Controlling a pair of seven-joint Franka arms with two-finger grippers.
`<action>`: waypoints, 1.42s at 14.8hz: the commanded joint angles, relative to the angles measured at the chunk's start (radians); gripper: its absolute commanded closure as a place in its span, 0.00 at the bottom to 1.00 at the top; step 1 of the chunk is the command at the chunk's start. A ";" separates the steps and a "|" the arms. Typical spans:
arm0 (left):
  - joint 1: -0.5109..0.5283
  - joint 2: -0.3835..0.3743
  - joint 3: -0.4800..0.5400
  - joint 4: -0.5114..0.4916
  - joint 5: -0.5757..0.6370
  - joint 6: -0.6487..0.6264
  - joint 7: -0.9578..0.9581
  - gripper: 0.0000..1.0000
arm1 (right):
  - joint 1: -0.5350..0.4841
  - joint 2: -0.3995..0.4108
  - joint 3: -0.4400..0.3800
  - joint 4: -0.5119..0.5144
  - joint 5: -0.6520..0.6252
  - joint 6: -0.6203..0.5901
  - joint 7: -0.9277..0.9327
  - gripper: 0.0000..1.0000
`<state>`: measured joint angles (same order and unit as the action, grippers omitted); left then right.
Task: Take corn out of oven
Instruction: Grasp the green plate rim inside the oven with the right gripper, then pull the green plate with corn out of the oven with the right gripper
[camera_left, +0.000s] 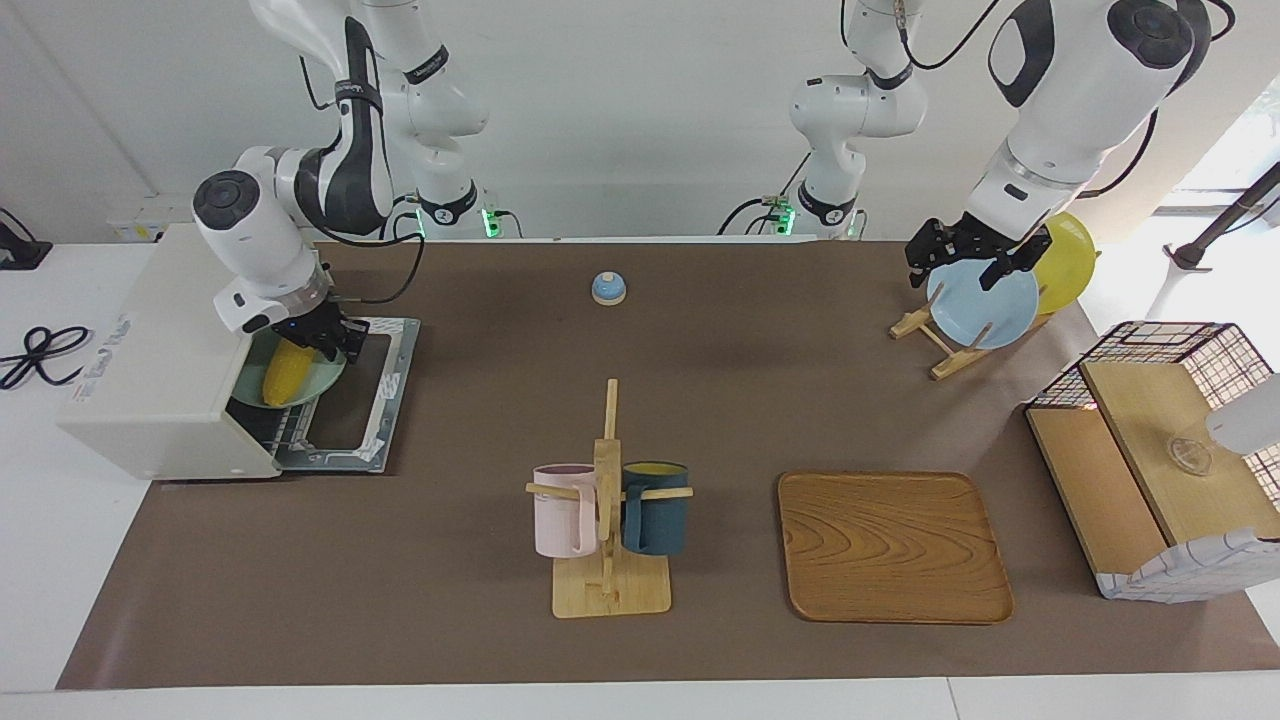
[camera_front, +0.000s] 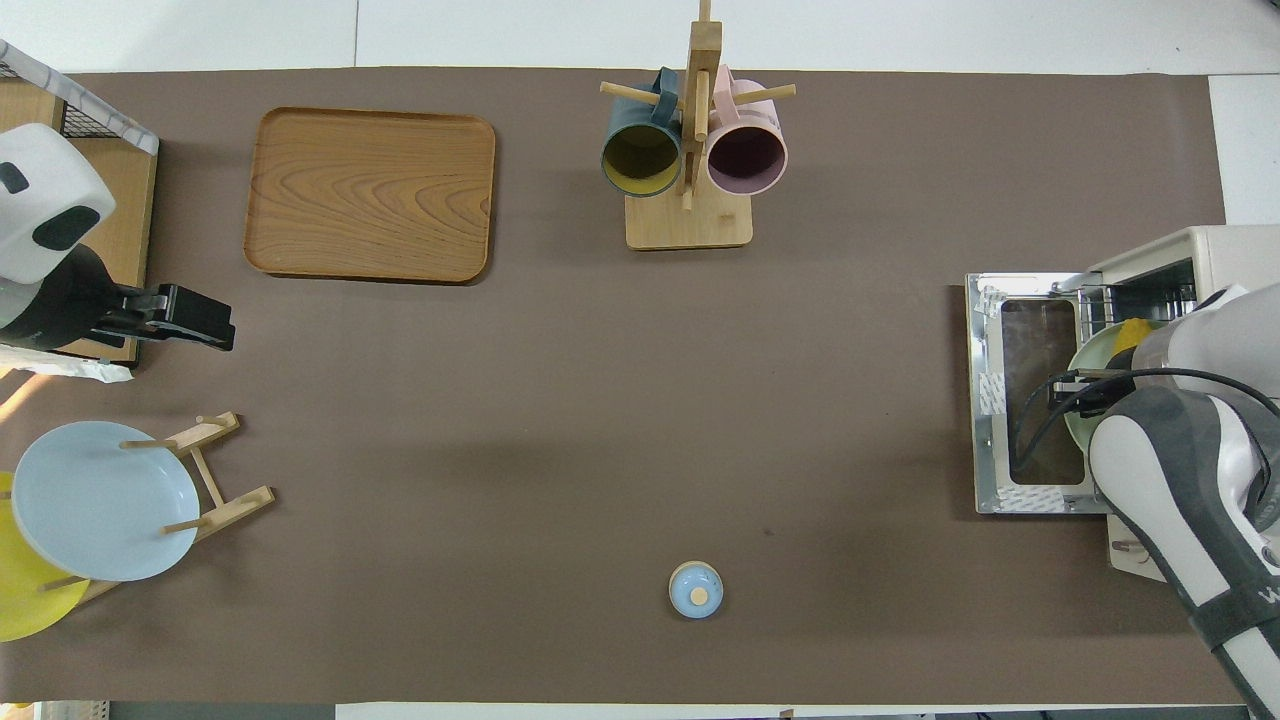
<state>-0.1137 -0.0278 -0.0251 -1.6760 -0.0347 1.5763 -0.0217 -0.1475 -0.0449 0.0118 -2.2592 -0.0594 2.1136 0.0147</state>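
The cream-white oven (camera_left: 160, 350) (camera_front: 1215, 250) stands at the right arm's end of the table with its glass door (camera_left: 350, 400) (camera_front: 1000, 400) dropped flat. Inside, on the rack, lies the yellow corn (camera_left: 284, 372) (camera_front: 1133, 332) on a pale green plate (camera_left: 332, 376) (camera_front: 1088, 358). My right gripper (camera_left: 328, 340) is down at the oven's mouth, on the corn's end nearer the robots. In the overhead view the right arm hides most of the corn. My left gripper (camera_left: 962, 262) (camera_front: 195, 320) hangs open and waits above the plate rack.
A wooden mug rack (camera_left: 608, 520) carries a pink and a dark blue mug mid-table. A wooden tray (camera_left: 893, 545) lies beside it. A small blue bell (camera_left: 608, 288) sits near the robots. A rack holds a blue plate (camera_left: 985, 310) and a yellow plate (camera_left: 1068, 262). A wire basket (camera_left: 1160, 460) stands beside them.
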 joint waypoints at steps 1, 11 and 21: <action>0.008 -0.009 -0.009 0.002 0.016 -0.010 0.000 0.00 | -0.012 -0.033 0.008 -0.039 -0.010 0.023 -0.025 0.68; 0.008 -0.009 -0.009 0.002 0.016 -0.010 0.000 0.00 | 0.076 0.003 0.036 0.085 -0.036 -0.117 -0.063 1.00; 0.008 -0.009 -0.009 0.002 0.016 -0.010 0.000 0.00 | 0.434 0.201 0.039 0.467 -0.079 -0.394 0.387 1.00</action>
<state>-0.1137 -0.0279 -0.0251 -1.6760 -0.0347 1.5763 -0.0217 0.2309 0.0870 0.0524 -1.8946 -0.1234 1.7692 0.3234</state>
